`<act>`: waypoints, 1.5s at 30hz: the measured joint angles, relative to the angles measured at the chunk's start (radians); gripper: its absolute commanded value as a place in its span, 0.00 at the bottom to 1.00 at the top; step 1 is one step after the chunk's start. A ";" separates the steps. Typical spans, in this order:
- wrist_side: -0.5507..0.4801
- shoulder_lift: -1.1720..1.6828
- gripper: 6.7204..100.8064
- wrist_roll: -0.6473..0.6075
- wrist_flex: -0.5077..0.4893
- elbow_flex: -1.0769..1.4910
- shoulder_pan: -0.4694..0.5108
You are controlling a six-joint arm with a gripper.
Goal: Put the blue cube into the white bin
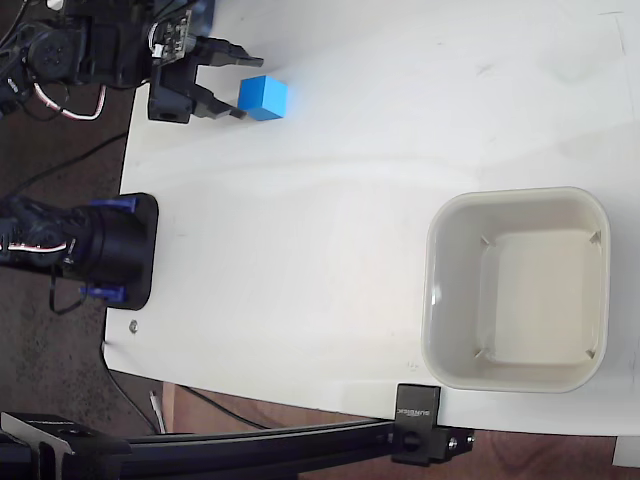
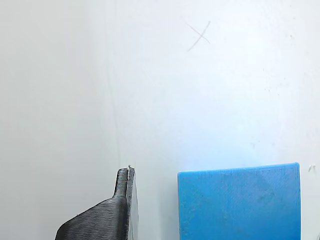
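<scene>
Gripper at top left of table in fixed view, jaws spread, nothing held. Cube on table just beside fingertips, at mouth of jaws, not clamped. Wrist view: one black finger at bottom, gap of bare table between it and cube. Bin well apart, at right edge, upright, nothing inside. Pencilled X mark on table beyond cube.
</scene>
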 measured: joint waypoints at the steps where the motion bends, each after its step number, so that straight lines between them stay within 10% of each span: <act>1: 0.000 0.000 0.99 0.003 0.000 0.002 0.002; 32: -0.011 -0.003 0.95 0.015 -0.092 0.077 0.003; 45: -0.002 -0.005 0.39 0.006 -0.101 0.101 0.003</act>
